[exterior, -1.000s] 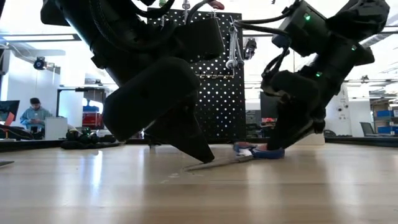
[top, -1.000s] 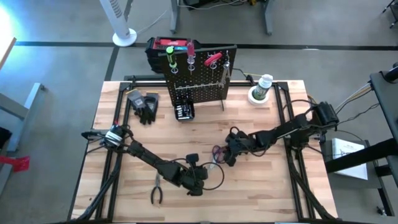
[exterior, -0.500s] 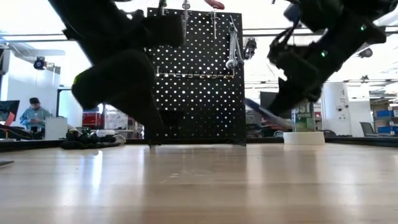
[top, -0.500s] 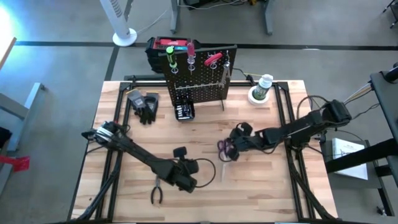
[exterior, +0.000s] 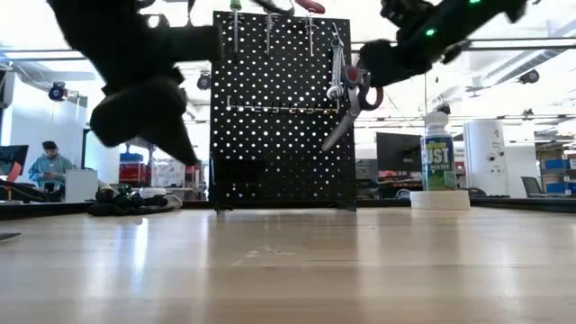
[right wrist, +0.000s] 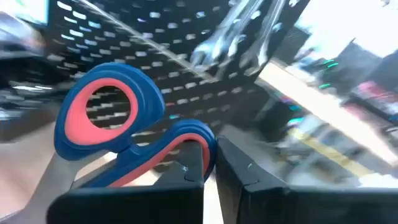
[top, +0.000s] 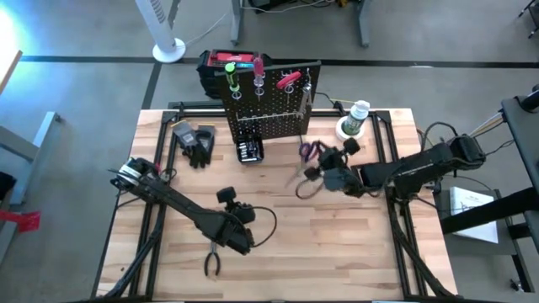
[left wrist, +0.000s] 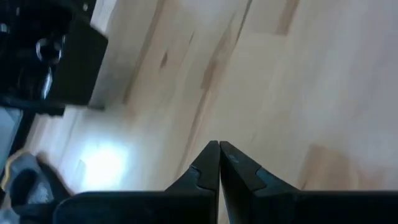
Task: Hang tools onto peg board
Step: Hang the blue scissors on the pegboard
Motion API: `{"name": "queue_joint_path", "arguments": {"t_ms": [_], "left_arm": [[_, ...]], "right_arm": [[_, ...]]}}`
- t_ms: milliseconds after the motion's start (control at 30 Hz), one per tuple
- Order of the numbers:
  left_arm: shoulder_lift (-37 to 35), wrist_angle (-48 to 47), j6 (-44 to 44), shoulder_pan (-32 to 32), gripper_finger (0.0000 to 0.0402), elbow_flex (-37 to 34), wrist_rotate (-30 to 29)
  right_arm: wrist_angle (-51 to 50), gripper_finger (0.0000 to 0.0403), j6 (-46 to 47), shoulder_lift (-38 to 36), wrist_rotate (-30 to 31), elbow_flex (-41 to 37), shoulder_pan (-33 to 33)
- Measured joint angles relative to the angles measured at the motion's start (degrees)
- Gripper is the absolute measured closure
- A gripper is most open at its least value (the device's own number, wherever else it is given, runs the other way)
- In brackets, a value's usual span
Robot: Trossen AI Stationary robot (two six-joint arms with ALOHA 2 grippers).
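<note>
My right gripper [top: 322,171] is shut on the scissors [top: 303,168], which have blue handles with red inner rings and hang in the air just in front of the peg board [top: 269,101]. In the low view the scissors [exterior: 346,103] are level with the hung wrenches [exterior: 337,72]. Screwdrivers [top: 230,80] and a small red tool [top: 289,80] hang along the board's top. My left gripper [top: 227,202] is shut and empty above the table's middle. Black-handled pliers [top: 212,259] lie flat near the front edge. My right gripper pinches one handle loop of the scissors [right wrist: 181,144] between its two fingers [right wrist: 193,171]; the other ring [right wrist: 102,112] stands free beside them. The scissors are lifted clear of the table and tilted, with the blades [exterior: 331,135] slanting down.
Black gloves [top: 195,143] and a small black bit box [top: 249,151] lie left of and before the board. A red-and-black toolbox [top: 226,62] stands behind it. A bottle [top: 357,116] stands on a white dish at the far right.
My right gripper has lifted the scissors off the table and carried them up and toward the far edge, close to the peg board. My left gripper has risen and drawn back toward the table's left edge.
</note>
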Motion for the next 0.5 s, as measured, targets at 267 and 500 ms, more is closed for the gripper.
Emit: {"name": "queue_joint_path", "arguments": {"t_ms": [267,500], "left_arm": [[-4.3,9.2,-8.6,-0.6,0.0401,-11.7,0.4],[-7.2,19.4,-9.5,-1.0,0.0401,-19.2,0.5]], "right_arm": [[3.0,0.0403,-13.2,5.2,0.6,3.3,-9.1],[11.8,0.0403,-16.1,6.2,-6.6,3.1,-15.1]]}}
